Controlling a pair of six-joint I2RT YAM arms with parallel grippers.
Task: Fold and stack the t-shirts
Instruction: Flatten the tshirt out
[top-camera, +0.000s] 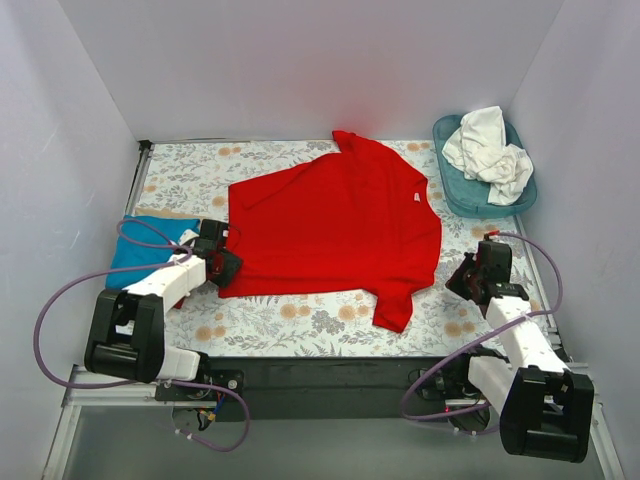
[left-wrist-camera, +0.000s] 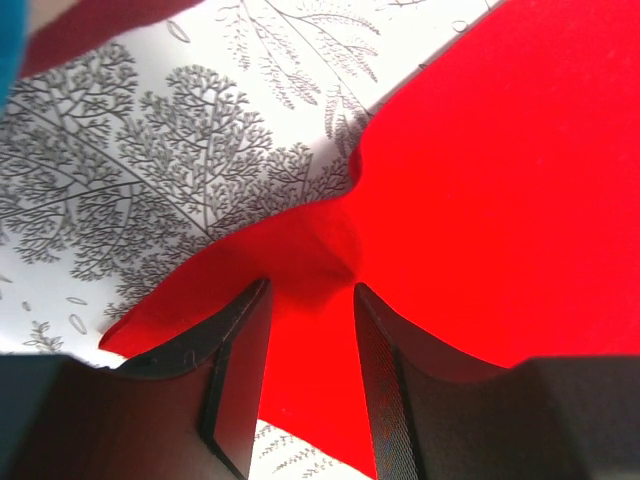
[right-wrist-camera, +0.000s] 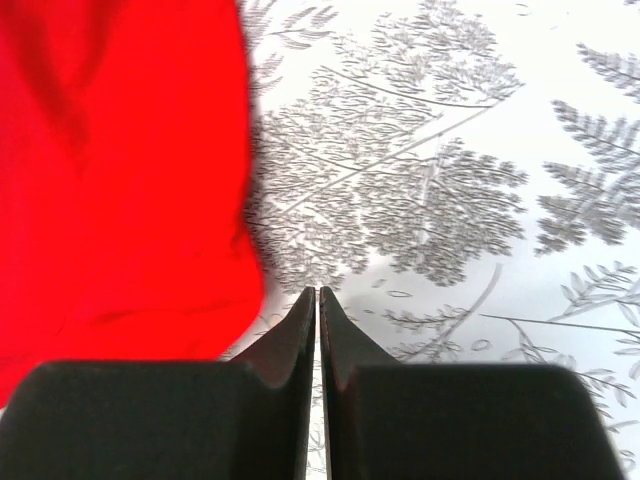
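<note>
A bright red t-shirt (top-camera: 335, 225) lies spread flat across the middle of the floral table cloth (top-camera: 300, 315). My left gripper (top-camera: 228, 262) sits at the shirt's lower left corner. In the left wrist view its jaws (left-wrist-camera: 310, 290) stand apart, with the puckered red cloth (left-wrist-camera: 500, 200) under and between them. A folded turquoise t-shirt (top-camera: 150, 245) lies at the left edge, behind that arm. My right gripper (top-camera: 455, 280) hovers just right of the shirt's collar end. Its fingers (right-wrist-camera: 317, 292) are pressed together over bare cloth, the red t-shirt (right-wrist-camera: 120, 180) to their left. White t-shirts (top-camera: 490, 150) are heaped in the basket.
A teal plastic basket (top-camera: 455, 190) stands at the back right corner. White walls close in the table on three sides. One red sleeve (top-camera: 395, 305) reaches toward the near edge.
</note>
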